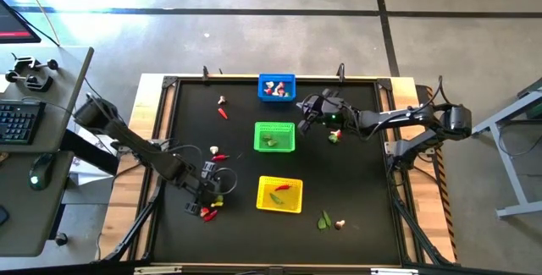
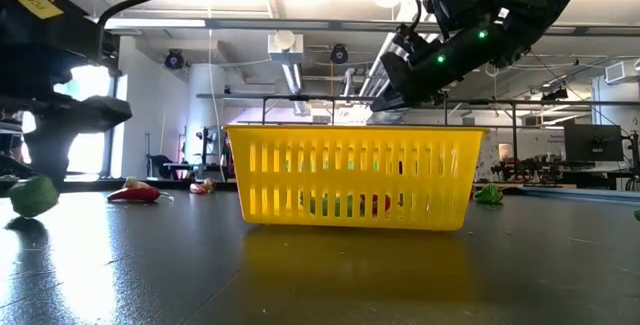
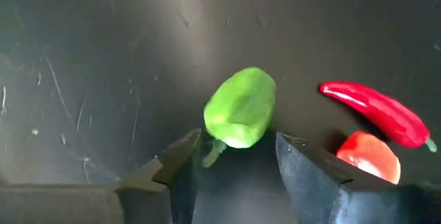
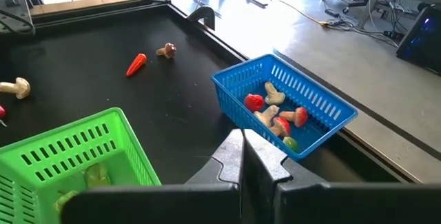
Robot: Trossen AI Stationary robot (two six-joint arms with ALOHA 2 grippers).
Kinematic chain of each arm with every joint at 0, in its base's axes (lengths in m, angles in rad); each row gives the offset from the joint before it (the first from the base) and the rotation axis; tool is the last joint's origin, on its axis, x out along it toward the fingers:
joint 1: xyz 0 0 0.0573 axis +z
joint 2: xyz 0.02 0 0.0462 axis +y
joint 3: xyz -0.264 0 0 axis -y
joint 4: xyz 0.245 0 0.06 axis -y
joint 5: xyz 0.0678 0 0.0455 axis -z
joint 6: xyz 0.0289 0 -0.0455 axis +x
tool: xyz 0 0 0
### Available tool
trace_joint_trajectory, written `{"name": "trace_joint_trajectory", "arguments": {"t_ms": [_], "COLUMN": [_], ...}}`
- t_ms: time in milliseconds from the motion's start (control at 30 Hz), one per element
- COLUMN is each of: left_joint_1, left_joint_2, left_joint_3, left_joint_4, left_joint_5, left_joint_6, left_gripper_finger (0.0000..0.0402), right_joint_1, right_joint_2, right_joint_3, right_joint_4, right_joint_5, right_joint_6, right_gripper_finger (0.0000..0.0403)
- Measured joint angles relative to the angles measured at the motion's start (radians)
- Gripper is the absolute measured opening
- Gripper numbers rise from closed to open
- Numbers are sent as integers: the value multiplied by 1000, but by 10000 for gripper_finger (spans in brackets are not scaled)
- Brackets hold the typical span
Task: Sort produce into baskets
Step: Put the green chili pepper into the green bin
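Observation:
My left gripper (image 3: 238, 148) is open and low over the table at the near left (image 1: 212, 192). A small green pepper (image 3: 240, 107) lies on the table just ahead of its fingertips, its stem end between them and apart from both. A red chilli (image 3: 375, 110) and a red-and-white piece (image 3: 368, 156) lie beside it. My right gripper (image 4: 242, 156) is shut and empty, raised between the blue basket (image 1: 277, 87) and the green basket (image 1: 274, 136). The yellow basket (image 1: 279, 194) stands nearer the front.
The blue basket (image 4: 286, 110) holds several mushroom pieces. Loose pieces lie at the far left (image 1: 222, 106), at the left near the middle (image 1: 218, 155), right of the green basket (image 1: 334, 137) and at the near right (image 1: 330, 222). The table has a raised rim (image 1: 161, 140).

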Motion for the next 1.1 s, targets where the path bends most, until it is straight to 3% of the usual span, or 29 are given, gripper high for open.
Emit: {"name": "trace_joint_trajectory", "arguments": {"t_ms": [367,600,833,1100], "left_joint_1": [7,97,303,602], "left_joint_2": [32,22,-11,-14], "left_joint_3": [0,0,20,177], "left_joint_4": [35,19,9,89], "left_joint_5": [-10,38,37,43], "left_joint_6": [26,29,114,181], "left_gripper_finger": [70,7,6,5], "right_joint_1": [0,0,0,0], "right_joint_2": [0,0,0,0], "right_joint_3": [0,0,0,1], "right_joint_4": [-13,-15,-20,-34], "right_joint_5": [0,0,0,0], "right_joint_6": [0,3,3,7], "right_gripper_finger": [0,0,0,0]}}
